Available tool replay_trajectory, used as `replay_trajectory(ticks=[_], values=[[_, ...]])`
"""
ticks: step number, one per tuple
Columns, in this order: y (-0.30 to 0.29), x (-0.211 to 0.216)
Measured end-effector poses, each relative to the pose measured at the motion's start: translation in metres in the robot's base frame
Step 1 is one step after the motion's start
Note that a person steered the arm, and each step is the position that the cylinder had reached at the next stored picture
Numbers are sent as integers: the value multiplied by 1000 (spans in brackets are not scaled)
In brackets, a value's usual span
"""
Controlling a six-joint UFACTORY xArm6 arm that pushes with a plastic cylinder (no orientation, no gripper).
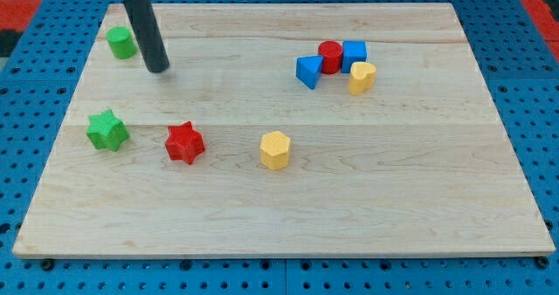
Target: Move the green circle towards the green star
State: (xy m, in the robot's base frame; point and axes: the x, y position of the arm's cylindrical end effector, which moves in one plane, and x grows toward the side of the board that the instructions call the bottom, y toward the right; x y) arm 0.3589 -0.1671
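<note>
Single view only, nothing to overlap with. Camera sits above and in front of the surface (288, 216), looking down at a slant; near edge at the view's bottom looks wider than the far edge at the view's top. Far enough back to take in all four board edges plus a border of blue pegboard (533, 77) around them. The rod enters from the view's top left, with its upper part cut off.

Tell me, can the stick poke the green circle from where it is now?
Probably yes. My tip sits just to the view's right of the green circle, slightly lower, with only bare board between them. The green star lies toward the view's bottom, so I would likely go round the circle first.
</note>
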Motion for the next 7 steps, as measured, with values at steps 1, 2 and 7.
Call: replay_trajectory(ticks=[1,2,7], values=[[-2,-15],[-2,-73],[-13,-57]])
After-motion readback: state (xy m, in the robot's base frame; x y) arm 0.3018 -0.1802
